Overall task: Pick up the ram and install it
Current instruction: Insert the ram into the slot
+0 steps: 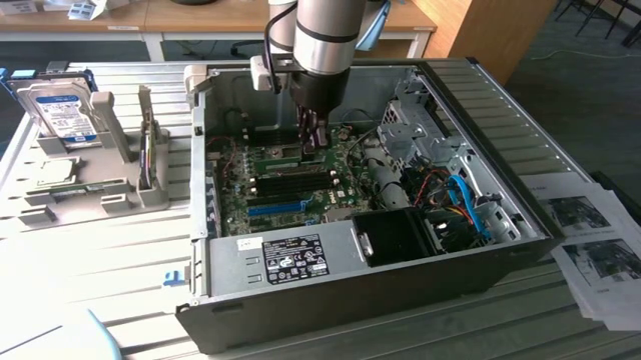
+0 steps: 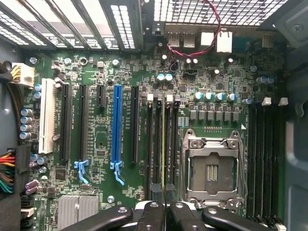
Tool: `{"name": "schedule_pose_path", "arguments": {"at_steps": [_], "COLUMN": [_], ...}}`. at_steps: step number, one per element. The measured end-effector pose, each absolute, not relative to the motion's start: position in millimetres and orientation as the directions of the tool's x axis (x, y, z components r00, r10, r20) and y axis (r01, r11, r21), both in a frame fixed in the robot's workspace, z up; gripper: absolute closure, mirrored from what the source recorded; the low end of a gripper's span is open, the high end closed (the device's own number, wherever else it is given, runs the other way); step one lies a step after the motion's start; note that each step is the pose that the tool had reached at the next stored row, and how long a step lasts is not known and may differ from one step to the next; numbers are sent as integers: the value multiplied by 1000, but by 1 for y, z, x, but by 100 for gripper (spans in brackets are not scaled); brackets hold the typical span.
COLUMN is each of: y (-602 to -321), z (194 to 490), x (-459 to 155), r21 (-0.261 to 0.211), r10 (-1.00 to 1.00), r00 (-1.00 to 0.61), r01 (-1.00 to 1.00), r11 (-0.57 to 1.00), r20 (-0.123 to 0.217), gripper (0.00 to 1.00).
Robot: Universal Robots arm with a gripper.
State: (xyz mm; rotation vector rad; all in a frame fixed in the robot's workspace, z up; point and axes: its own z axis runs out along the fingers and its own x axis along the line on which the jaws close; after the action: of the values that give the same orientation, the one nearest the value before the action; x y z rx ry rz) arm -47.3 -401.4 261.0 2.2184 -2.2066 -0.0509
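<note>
Pincer (image 2: 164, 211): mine, nearly closed, pinching the ram (image 2: 164, 144) by its upper edge.
Place: ram edge-on, hanging over the black slots (image 2: 153, 144) just beside the square socket (image 2: 211, 168).
Handling: light, stiff and thin, I judge; chips and contacts fragile, faces smooth.
Hold: long top edge, mid-length, clear of the contacts.

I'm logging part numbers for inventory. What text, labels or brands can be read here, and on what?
No text can be read.
Hard drive label: too small.
Sticker on the computer case: blurred.
Printed sheets: too small.
Print beside the motherboard slots: too small.
</note>
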Motion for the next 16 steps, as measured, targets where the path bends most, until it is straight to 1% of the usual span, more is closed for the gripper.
{"name": "schedule_pose_path", "arguments": {"at_steps": [16], "y": [-401], "z": [254], "x": [-46], "r21": [32], "r10": [-1000], "r00": [3], "r01": [-999], "r11": [-4], "r20": [-14], "gripper": [89]}}
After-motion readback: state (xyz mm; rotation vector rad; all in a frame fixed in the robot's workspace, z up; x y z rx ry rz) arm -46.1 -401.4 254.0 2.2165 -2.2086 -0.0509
